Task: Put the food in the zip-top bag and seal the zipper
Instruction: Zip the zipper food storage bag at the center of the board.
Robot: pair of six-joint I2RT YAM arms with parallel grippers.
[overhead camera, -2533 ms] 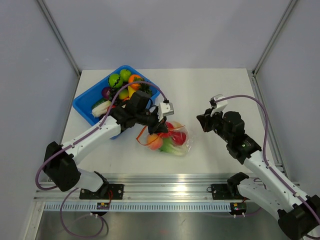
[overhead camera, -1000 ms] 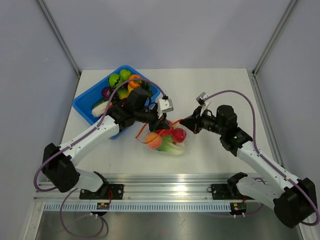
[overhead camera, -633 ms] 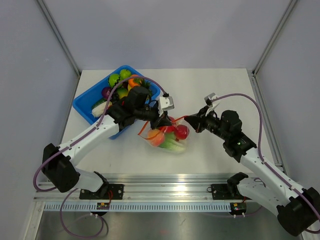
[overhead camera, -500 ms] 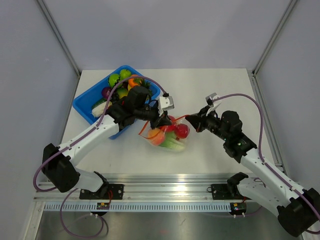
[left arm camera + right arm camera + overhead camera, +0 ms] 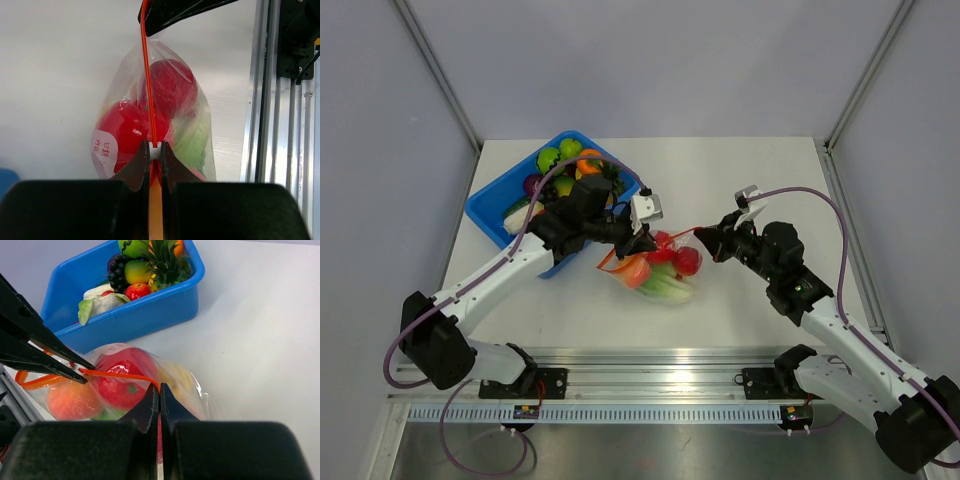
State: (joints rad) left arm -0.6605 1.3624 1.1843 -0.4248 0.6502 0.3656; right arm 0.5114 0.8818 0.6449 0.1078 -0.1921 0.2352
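**Zipper held straight between two closed pairs of fingers**

To the left of the zip-top bag (image 5: pixel 667 276) and a little behind it, the blue bin (image 5: pixel 150 310) stands on the counter (image 5: pixel 760 170). It holds part of the food (image 5: pixel 137 271): green and orange pieces, a dark bunch of grapes, a pineapple top and a leafy piece. Near the middle of the bag's top the left fingers (image 5: pixel 138 167) are nearly together, pinching the zipper (image 5: pixel 148 80). A small white piece shows just at their tips. The bag itself is clear and crinkled, with more food inside: two red pieces, a peach-orange one, a yellow one and leafy green. The red-orange strip runs in a straight line along the bag's top, from one pinch to the other. At the bag's right end the right fingers (image 5: pixel 148 407) are pressed tight on the same strip. Whether the bag rests on the counter or hangs just above it cannot be told.
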